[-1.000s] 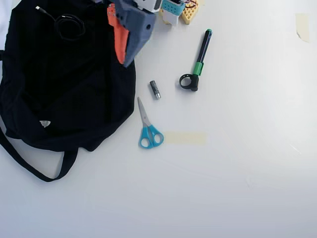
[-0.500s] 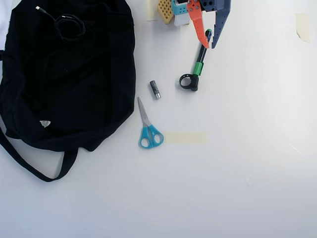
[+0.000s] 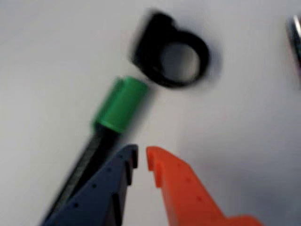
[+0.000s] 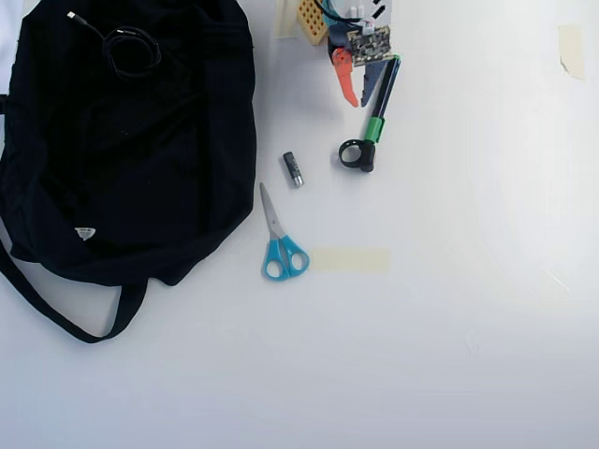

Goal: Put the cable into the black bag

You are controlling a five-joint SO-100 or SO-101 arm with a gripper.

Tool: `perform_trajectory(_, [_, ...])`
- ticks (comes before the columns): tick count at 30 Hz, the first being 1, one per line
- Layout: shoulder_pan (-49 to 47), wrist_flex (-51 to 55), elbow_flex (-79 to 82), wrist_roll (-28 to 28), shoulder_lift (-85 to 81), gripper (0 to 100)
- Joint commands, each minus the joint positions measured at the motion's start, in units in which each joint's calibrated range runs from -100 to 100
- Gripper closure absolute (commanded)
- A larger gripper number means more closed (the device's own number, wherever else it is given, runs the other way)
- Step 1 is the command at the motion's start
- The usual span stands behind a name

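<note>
The cable (image 4: 131, 49), a small black coil with a short plug end, lies on top of the black bag (image 4: 140, 178) near its upper left in the overhead view. The bag fills the left side, with a white triangular label and a long strap (image 4: 65, 318). My gripper (image 4: 363, 99) is at the top centre, well to the right of the bag. In the wrist view its blue and orange fingers stand almost together over bare table, and the gripper (image 3: 142, 157) holds nothing. The cable and bag are out of the wrist view.
A black-and-green pen (image 4: 376, 122) and a separate black ring lie just below the gripper; the pen's green band (image 3: 120, 104) and the ring (image 3: 200, 61) show in the wrist view. Blue scissors (image 4: 279, 245), a small grey cylinder (image 4: 294, 169) and tape strips (image 4: 349, 259) lie on the white table.
</note>
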Motion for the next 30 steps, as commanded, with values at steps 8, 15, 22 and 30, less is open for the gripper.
perform_trajectory(8, [11.39,0.32,9.60,0.36,-4.57,98])
perform_trajectory(15, [7.95,8.68,9.51,4.45,-7.56,98])
perform_trajectory(22, [8.18,8.68,9.51,4.45,-7.56,98])
perform_trajectory(30, [8.18,8.68,9.51,4.45,-7.56,98])
